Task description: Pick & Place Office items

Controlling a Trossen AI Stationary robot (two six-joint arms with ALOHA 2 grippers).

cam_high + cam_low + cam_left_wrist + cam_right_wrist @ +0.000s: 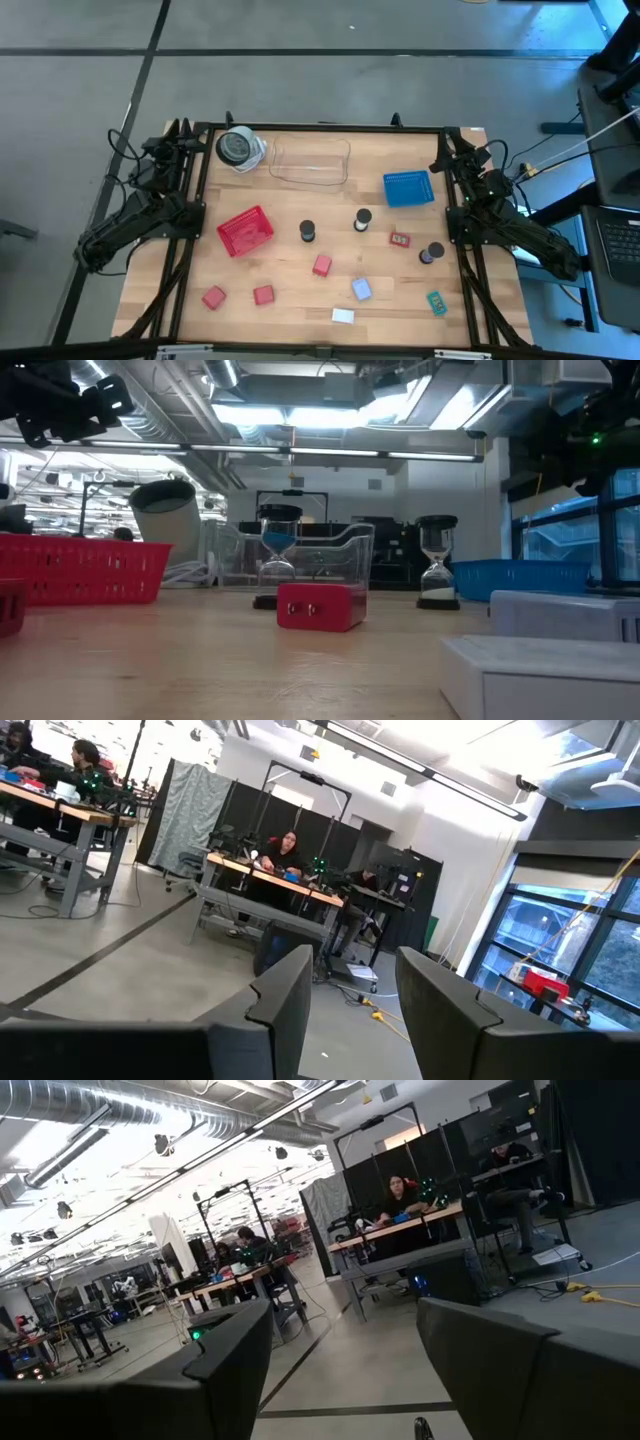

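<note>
office items point(321, 265) scattered | red tray point(245, 231), blue tray point(408, 188) alongside

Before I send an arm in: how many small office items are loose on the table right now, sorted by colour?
Red: 4, three blocks and one tag
Pale blue cube: 1
White block: 1
Green tag: 1
Black-capped hourglass timers: 3
Total: 10

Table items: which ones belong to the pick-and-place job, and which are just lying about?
Job items:
red blocks
pale blue cube
white block
green tag
red tag
sand timers

Just lying about:
round black-and-white object
</note>
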